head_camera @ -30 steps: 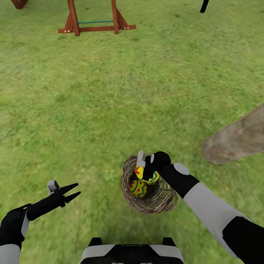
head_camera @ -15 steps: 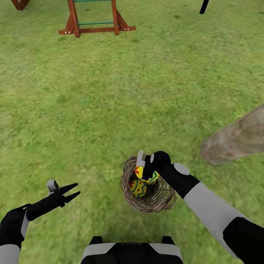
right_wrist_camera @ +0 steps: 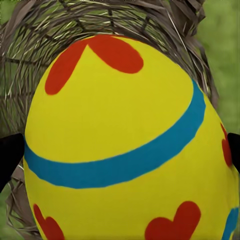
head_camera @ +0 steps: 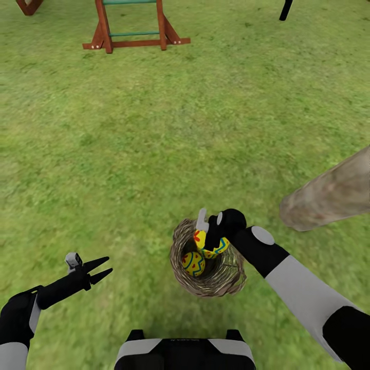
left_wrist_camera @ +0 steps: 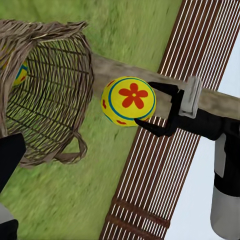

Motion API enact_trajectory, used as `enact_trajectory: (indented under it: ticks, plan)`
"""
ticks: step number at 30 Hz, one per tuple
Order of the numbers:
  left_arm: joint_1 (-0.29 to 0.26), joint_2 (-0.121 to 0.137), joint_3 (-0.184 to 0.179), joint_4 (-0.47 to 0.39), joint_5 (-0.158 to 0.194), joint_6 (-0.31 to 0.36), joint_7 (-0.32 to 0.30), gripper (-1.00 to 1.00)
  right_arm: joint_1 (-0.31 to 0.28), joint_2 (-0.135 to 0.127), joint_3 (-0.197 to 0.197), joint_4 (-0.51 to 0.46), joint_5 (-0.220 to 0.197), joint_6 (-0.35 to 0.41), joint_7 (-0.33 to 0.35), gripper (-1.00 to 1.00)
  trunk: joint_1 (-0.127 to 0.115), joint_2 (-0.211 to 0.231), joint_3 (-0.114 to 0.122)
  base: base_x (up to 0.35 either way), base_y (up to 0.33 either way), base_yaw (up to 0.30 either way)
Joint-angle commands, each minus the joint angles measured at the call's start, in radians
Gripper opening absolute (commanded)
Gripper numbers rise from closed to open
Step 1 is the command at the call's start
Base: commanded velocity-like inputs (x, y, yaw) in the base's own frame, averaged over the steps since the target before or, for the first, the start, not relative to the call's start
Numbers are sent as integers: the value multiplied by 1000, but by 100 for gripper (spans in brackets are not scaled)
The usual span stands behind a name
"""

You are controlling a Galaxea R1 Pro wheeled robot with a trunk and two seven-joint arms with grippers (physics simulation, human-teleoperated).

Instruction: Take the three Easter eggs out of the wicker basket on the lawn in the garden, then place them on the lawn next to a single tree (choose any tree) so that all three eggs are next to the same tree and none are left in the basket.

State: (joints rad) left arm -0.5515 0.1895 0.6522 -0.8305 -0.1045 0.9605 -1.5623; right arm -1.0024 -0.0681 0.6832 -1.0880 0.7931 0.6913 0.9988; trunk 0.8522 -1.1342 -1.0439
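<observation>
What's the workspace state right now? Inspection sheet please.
Surface: lawn, mottled green grass.
Job's things: wicker basket upright on the grass; one Easter egg inside it; a second egg held clear above the rim, outside the basket in the left wrist view. Third egg not made out. Tree trunk close by on the robot's right.
Clutter: nothing seen.
Grippers: right pincer shut on the lifted egg; left pincer open, empty, low over the grass.
Cables: nothing seen.
Surroundings: wooden play set far ahead; slatted fence behind the trunk in the left wrist view.
</observation>
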Motion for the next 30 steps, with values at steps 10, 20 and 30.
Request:
enact_trajectory:
  ticks: [10,20,30]
  plan:
    - [-1,1,3,2,-10,10,-9,100,1,-1,-1,-23,1,7,7,-100,0,0,12,0,0,-12]
    - [-1,-1,1,4,-11,10,-9,100,10,1,-4,-23,-3,10,6,-100,0,0,27,0,0,-150]
    - [-1,-1,1,4,-11,10,-9,100,10,2,-4,-24,-2,10,6,-100,0,0,42,0,0,-123]
